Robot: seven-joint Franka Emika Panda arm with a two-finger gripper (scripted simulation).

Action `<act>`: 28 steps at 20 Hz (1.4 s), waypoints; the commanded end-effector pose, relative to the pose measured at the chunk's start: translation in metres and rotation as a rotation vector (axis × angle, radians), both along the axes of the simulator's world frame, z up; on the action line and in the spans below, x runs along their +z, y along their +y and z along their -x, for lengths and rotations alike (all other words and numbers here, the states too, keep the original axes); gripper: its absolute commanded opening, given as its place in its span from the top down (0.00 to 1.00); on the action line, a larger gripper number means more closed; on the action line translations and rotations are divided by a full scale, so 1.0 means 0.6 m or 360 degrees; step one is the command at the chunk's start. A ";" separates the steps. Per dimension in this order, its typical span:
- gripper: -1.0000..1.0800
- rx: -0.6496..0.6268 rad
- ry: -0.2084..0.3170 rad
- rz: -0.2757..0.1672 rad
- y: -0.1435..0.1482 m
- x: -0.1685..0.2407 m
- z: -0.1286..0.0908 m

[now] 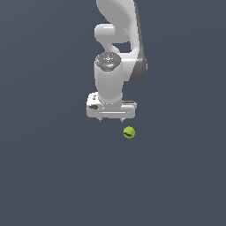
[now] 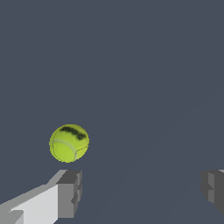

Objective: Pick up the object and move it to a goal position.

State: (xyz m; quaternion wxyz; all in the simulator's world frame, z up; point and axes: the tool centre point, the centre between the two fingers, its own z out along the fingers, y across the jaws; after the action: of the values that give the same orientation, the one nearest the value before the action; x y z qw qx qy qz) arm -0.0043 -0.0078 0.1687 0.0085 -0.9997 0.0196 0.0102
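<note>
Exterior view shows the white gripper pointing down, with the ball lying free just past its fingertips, toward the exterior view's right. Wrist view shows the fingers spread wide, gripping nothing, the ball close beside one fingertip.

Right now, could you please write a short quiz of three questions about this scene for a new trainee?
1. True or false: the gripper is holding the yellow-green ball.
2. Multiple choice: in the exterior view, the ball lies (A) directly between the fingertips, (B) below the gripper and toward the exterior view's right, (C) on top of the arm.
3. Fill in: in the wrist view, the fingers stand far apart, so the gripper is ____.

Key:
1. False; the ball lies apart from the fingers, outside the gap between them.
2. B.
3. Open.
</note>
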 end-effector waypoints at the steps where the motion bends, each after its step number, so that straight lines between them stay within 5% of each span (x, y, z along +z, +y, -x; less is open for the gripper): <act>1: 0.04 0.0000 0.0000 0.0000 0.000 0.000 0.000; 16: 0.04 0.0057 0.0007 0.0042 -0.029 -0.013 0.000; 28: 0.04 0.0516 -0.0017 0.0037 0.084 -0.083 0.002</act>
State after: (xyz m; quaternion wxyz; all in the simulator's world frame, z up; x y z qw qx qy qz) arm -0.0044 0.0299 0.1262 -0.0056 -0.9932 -0.1161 0.0072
